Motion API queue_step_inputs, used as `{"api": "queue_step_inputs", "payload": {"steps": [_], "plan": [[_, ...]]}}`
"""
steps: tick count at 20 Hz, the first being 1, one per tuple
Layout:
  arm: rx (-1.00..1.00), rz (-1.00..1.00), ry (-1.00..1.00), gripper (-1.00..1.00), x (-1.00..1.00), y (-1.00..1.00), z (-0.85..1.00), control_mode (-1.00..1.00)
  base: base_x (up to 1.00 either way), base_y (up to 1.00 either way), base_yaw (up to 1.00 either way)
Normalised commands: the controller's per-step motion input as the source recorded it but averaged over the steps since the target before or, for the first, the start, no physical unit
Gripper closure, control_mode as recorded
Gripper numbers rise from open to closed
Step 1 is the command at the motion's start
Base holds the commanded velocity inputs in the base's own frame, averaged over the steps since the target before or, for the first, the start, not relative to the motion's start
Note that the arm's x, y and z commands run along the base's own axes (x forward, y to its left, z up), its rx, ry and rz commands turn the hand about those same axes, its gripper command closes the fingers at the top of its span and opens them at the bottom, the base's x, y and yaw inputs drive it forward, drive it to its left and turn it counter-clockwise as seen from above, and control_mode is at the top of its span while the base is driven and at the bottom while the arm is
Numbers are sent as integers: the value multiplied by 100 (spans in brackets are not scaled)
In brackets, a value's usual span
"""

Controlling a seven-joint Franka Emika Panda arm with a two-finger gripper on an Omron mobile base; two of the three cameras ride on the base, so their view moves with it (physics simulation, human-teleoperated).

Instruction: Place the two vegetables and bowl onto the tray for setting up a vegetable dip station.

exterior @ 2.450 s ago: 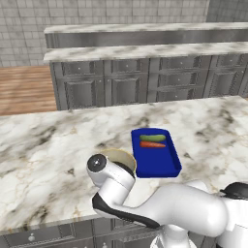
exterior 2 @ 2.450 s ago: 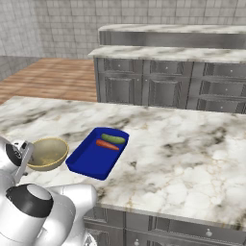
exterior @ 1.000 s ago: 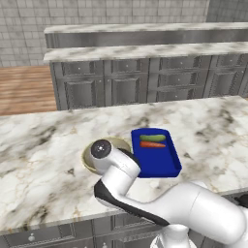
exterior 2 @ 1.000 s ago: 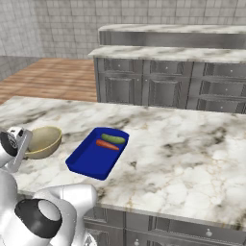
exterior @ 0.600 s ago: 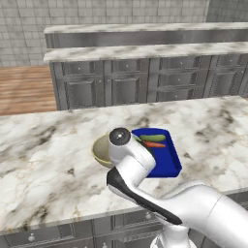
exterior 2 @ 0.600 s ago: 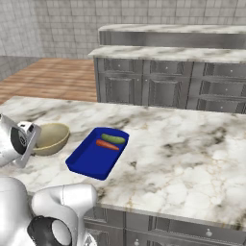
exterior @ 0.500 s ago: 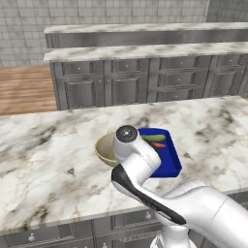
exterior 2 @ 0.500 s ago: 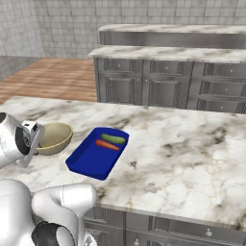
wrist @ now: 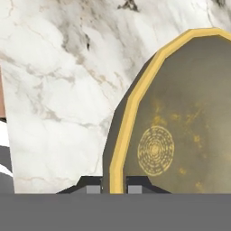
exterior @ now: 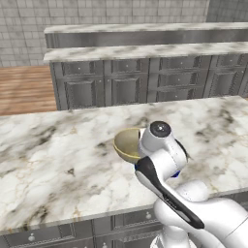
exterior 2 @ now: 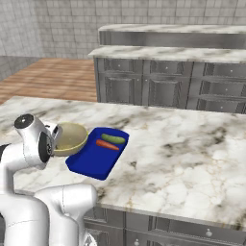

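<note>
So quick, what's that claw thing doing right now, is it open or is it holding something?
Gripper: jaws shut on the rim of the yellowish-tan bowl, holding it tilted beside the blue tray.

I'm looking at a white marble counter (exterior 2: 182,144) with grey veining, set over grey cabinet drawers. Directly on it lies the deep blue tray (exterior 2: 91,161), flat on the marble, just beside my end effector on the side away from the arm. The stone ahead of and beyond the end effector shows as bare veined surface. From the hand camera, marble (wrist: 54,90) runs off to one side past the end effector, dark streaks crossing its pale face.
</note>
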Motion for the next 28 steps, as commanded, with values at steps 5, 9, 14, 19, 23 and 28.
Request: {"api": "queue_step_inputs", "payload": {"steps": [5, 9, 14, 19, 23, 28], "plan": [[0, 0, 0, 100, 0, -51, 0, -100, 0, 0, 0], [-1, 0, -2, 100, 0, -38, 0, -100, 0, 0, 0], [0, 0, -1, 100, 6, -34, 0, -100, 0, 0, 0], [0, 0, 0, 100, 0, -33, 0, -100, 0, 0, 0], [0, 0, 0, 100, 0, -32, 0, -100, 0, 0, 0], [-1, 0, 0, 100, 0, -25, -7, -100, 0, 0, 0]]}}
